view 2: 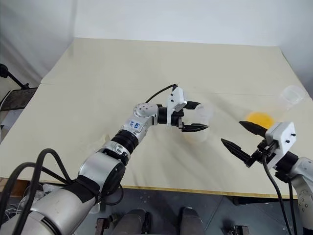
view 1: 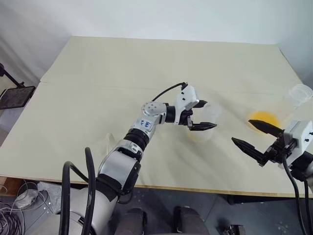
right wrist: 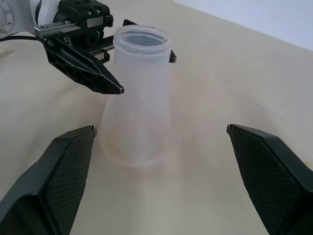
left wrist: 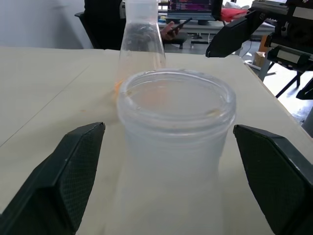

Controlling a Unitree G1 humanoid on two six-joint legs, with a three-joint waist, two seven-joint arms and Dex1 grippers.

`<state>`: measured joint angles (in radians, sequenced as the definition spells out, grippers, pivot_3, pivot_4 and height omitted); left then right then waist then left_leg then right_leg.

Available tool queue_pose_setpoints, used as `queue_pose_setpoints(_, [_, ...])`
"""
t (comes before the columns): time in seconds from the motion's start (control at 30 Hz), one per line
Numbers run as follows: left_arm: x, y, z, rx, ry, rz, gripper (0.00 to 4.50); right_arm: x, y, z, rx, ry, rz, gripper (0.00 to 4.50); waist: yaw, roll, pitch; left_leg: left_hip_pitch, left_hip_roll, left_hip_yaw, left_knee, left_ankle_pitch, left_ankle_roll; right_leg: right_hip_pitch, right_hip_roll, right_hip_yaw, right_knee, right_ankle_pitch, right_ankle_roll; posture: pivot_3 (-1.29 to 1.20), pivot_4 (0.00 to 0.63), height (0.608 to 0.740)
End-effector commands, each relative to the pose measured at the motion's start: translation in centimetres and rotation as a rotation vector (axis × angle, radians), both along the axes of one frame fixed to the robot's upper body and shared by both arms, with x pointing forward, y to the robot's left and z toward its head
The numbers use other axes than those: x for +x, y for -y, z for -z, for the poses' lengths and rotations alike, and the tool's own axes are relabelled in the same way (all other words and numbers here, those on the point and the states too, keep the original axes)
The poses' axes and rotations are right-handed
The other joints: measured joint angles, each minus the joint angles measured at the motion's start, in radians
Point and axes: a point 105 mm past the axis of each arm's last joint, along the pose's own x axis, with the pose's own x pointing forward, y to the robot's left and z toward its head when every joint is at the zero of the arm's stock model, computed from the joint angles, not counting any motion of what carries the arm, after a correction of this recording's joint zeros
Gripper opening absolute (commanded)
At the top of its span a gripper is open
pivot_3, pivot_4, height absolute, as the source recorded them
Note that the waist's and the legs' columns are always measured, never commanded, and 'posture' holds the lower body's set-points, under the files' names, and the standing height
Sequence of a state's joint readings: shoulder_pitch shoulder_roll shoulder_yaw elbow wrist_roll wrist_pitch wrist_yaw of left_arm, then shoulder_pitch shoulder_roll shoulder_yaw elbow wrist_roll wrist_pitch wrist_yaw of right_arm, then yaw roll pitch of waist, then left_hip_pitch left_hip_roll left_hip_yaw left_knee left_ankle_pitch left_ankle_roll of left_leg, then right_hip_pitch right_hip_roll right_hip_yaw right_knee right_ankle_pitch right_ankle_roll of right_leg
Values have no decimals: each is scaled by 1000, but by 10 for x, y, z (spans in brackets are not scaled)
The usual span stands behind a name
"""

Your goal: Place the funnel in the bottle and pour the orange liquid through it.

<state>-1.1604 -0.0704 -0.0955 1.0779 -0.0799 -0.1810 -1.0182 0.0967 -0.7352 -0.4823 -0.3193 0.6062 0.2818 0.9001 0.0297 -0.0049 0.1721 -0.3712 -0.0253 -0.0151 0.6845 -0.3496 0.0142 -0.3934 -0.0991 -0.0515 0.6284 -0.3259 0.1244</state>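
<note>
The cream tabletop (view 1: 122,73) carries little besides two pieces of glassware, both well in from its near edge.

Nearest the robot, low on the right, the right gripper (view 1: 242,130) hangs above the table with its two black fingers spread wide and nothing between them. It points in toward the middle of the table.

A little further in, at the centre, the left gripper (view 1: 210,114) reaches across level from the left. Its jaws are parted, and the bottle (right wrist: 139,112), a pale conical flask standing upright on its broad base, sits between them. In the left wrist view there is a gap on both sides of the neck, so I judge the fingers bracket the bottle without clamping it. I cannot make out a funnel in its mouth or elsewhere on the table.

Furthest out, toward the right edge, stands a clear flask (view 1: 288,105), also upright, with the orange liquid (view 1: 263,119) pooled in its base.

That flask lies just beyond the right gripper, on the side away from the bottle and well apart from the left gripper. The right arm is therefore the nearer one for lifting it, and the pour would travel leftward to the bottle's open mouth.
</note>
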Motion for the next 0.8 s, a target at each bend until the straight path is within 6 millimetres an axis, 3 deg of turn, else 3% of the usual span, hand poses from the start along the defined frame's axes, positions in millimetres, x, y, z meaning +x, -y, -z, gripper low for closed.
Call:
queue_pose_setpoints(0.03, [0, 0, -14, -35, 28, 9, 4485, -1, -1, -9, 2, 47, -8, 4500, 0, 0, 0, 0, 0, 0, 0, 0, 0, 0, 0, 0, 0, 0, 0, 0, 150, 740])
queue_pose_setpoints(0.13, [2, -6, -15, -35, 31, 6, 4485, 0, 0, -9, 2, 48, -8, 4500, -1, 0, 0, 0, 0, 0, 0, 0, 0, 0, 0, 0, 0, 0, 0, 0, 150, 740])
queue_pose_setpoints(0.43, [-2, -55, -33, -63, 35, 66, 4485, 1, 10, -7, -11, 42, -11, 4500, -5, 0, 0, 1, 1, 0, 0, 0, 0, 0, 0, 0, 1, 0, 0, 0, 150, 740])
queue_pose_setpoints(0.63, [-6, -99, -44, -85, 63, 23, 4485, 2, 12, -8, -21, 46, -4, 4500, -5, 0, 0, 0, 1, -1, 1, 0, 0, 0, 0, 1, 1, 0, 0, 0, 150, 740])
queue_pose_setpoints(0.8, [-20, -152, -56, -128, 96, -19, 4485, -2, 25, -9, -14, 61, 121, 4500, -6, 1, -1, 0, 1, -1, 1, 0, 0, 0, 0, 1, 2, 0, 0, 0, 150, 740])
